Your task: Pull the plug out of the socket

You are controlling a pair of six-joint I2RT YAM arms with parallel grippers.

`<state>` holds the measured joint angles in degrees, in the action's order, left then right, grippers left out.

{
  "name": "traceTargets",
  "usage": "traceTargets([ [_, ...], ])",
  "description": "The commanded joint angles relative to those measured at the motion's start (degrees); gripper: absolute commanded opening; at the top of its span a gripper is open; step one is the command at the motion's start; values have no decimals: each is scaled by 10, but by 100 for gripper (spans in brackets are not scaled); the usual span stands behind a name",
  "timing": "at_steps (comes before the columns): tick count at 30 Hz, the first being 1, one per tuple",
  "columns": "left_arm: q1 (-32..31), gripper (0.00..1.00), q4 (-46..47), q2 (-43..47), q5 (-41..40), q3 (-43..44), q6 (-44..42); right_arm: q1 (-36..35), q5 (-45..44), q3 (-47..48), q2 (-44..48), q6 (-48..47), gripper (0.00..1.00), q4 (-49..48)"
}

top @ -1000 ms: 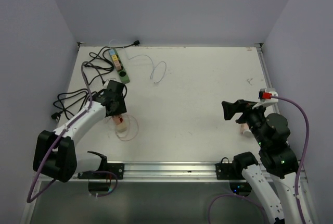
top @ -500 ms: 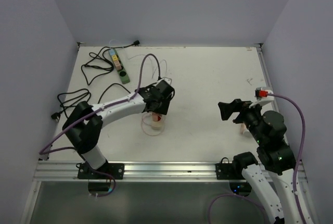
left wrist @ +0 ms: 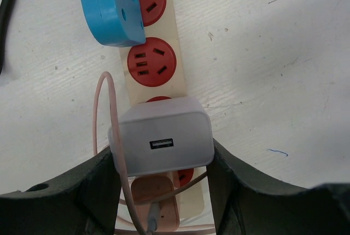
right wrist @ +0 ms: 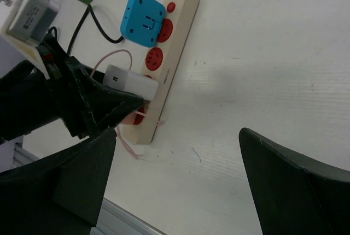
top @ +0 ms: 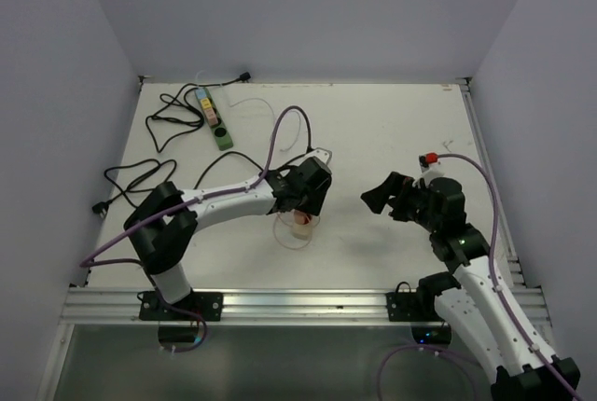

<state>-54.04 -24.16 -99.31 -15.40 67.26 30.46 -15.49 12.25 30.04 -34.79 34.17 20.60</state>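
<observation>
The white plug (left wrist: 164, 136) sits in a red socket of the cream power strip (left wrist: 176, 33), in the lower middle of the left wrist view. A blue adapter (left wrist: 112, 5) is plugged in at the upper left of that frame, with one free red socket between the two. Just below the white plug is a pink plug (left wrist: 156, 207), whose thin pink cable (left wrist: 101, 120) loops up past the white plug's left side.

The left gripper (left wrist: 162, 156) is about half closed, with one finger pressed on each side of the white plug. The right gripper (top: 381, 201) is spread wide and holds nothing. In the top view it hangs right of centre, near the strip but apart from it.

The main risk, as I judge it, is that nothing pins the strip to the table (left wrist: 273, 54). A pull could then lift or drag the whole strip instead of freeing the plug.

A slanted pull could jam the prongs or make the smooth plug slip from the fingers.

The pink cable lies so close to the left finger that it could snag and pull the pink plug out as well.

I cannot tell whether the plug is fully seated.
</observation>
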Motion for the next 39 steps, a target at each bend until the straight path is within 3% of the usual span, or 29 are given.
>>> traceTargets([
  [1, -1, 44, 85, 18, 30, -28, 22, -4, 48, -21, -52, 70, 99, -102],
  [7, 14, 44, 150, 76, 53, -98, 43, -27, 31, -24, -129, 112, 98, -189],
  [16, 86, 45, 300, 141, 169, -232, 94, -90, 0, 5, -276, 148, 93, -288],
  [26, 105, 44, 375, 143, 218, -265, 119, -171, -28, 27, -401, 166, 86, -348],
  [33, 106, 44, 373, 129, 229, -268, 114, -170, -90, 60, -455, 168, 82, -368],
  [39, 108, 44, 382, 133, 233, -279, 122, -170, -91, 115, -513, 168, 82, -376],
])
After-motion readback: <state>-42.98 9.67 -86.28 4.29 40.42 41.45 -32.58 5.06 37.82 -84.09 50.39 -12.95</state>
